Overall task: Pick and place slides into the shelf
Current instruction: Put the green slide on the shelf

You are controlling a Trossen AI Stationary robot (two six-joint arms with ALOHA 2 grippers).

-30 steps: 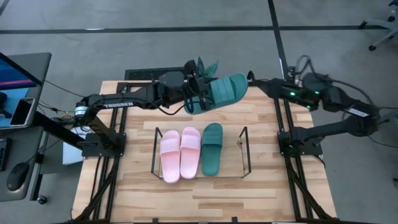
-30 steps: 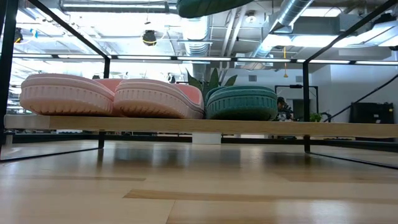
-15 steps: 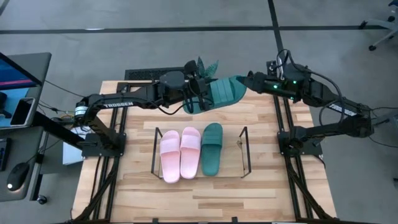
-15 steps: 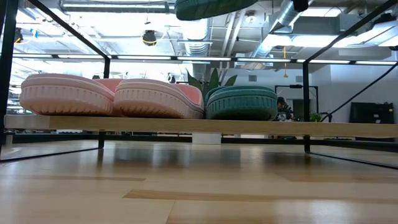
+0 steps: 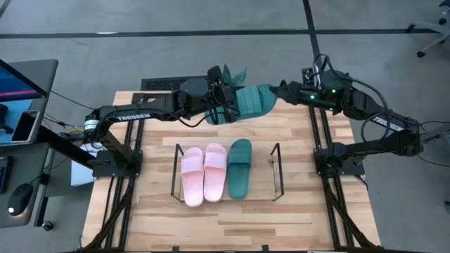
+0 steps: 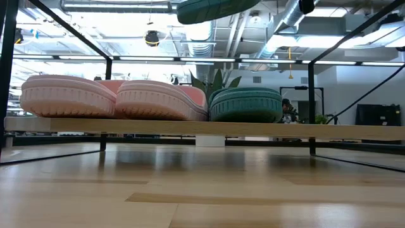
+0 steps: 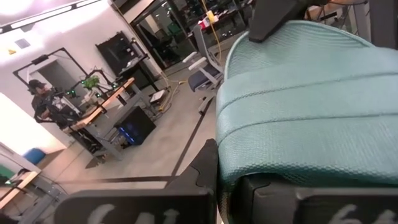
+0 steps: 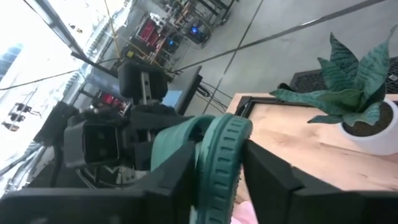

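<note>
A dark green slide (image 5: 246,102) hangs in the air above the table's far middle, held between both arms. My left gripper (image 5: 225,105) is shut on it from the left. My right gripper (image 5: 280,91) is closing on its right end. The low view shows only its underside (image 6: 215,7) at the top edge. Two pink slides (image 5: 192,179) (image 5: 215,172) and a second green slide (image 5: 239,167) lie side by side, soles down, on the black wire shelf (image 5: 276,172) at mid-table. My left gripper holds the green slide by its wide strap (image 7: 292,143), whose edge runs in between the two fingers (image 7: 205,177). The fingers come level from the table's left. The slide is lifted clear and lies roughly level. My right gripper has the ridged sole rim (image 8: 225,149) at the slide's right end between its two fingers (image 8: 267,177), one on each face. The fingers come level from the table's right, along the slide. The slide hangs clear of the table.
A small potted plant (image 5: 230,72) stands at the far edge, just behind the held slide. A gap stays on the shelf to the right of the green slide. A black metal frame (image 5: 314,133) edges the table.
My right gripper has swung toward the table's left and come up to the right end of the held green slide. My left gripper has kept the slide in much the same place as before.
</note>
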